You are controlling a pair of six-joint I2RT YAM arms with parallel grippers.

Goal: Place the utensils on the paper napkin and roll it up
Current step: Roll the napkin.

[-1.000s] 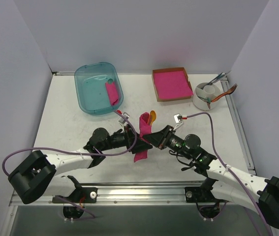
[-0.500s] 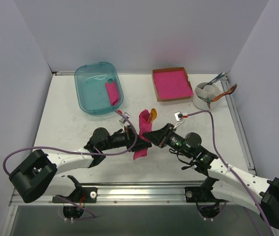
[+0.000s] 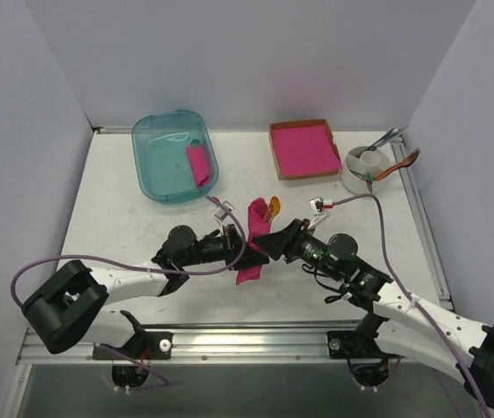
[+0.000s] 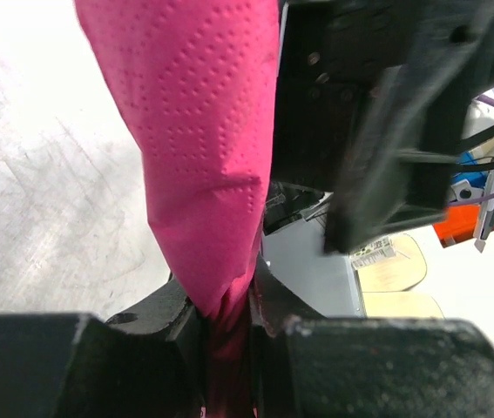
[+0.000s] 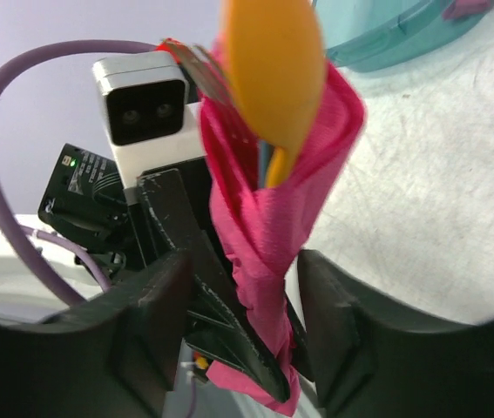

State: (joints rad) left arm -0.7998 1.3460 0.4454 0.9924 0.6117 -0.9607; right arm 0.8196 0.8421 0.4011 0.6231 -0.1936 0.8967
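The paper napkin (image 3: pixel 252 237) is a magenta roll held upright off the table between both arms. The orange spoon's round bowl (image 3: pixel 272 207) (image 5: pixel 273 70) sticks out of its top end. The fork's tines show beside the spoon. My left gripper (image 3: pixel 243 253) (image 4: pixel 227 306) is shut on the roll's lower part (image 4: pixel 203 157), pinching the paper flat. My right gripper (image 3: pixel 264 245) (image 5: pixel 245 261) straddles the twisted roll (image 5: pixel 274 244) from the other side; its jaws stand open with a gap on each side.
A teal bin (image 3: pixel 155 170) at the back left holds another pink roll (image 3: pixel 198 164). A cardboard box of pink sheets (image 3: pixel 303 148) and a white cup (image 3: pixel 353 178) of cutlery stand at the back right. Purple cables loop beside both arms.
My left gripper has closed onto the roll. My right gripper, shut on it before, has opened and let go. The roll has hardly moved.
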